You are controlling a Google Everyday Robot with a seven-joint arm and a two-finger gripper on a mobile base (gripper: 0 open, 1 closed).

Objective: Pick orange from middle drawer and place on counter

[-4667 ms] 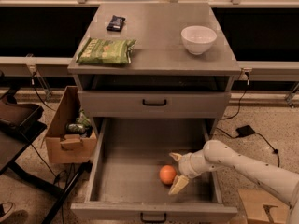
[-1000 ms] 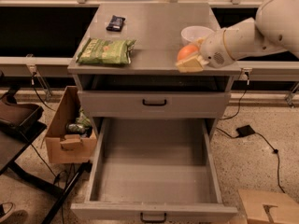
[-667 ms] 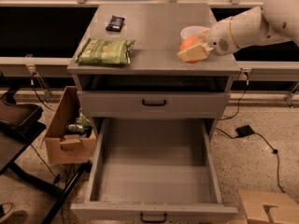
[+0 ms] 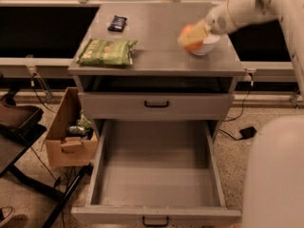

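Note:
The orange is held in my gripper just above the grey counter, in front of the white bowl. The gripper is shut on the orange, with my arm reaching in from the upper right. The middle drawer stands pulled open below, its grey floor bare. Its dark handle shows at the front edge.
A green chip bag lies on the counter's left side and a small dark packet at the back left. The shut upper drawer front sits above the open one. A cardboard box stands on the floor at the left.
The gripper lifted the orange out of the middle drawer up to the counter, then moved it further in over the counter by the bowl. The drawer is now empty.

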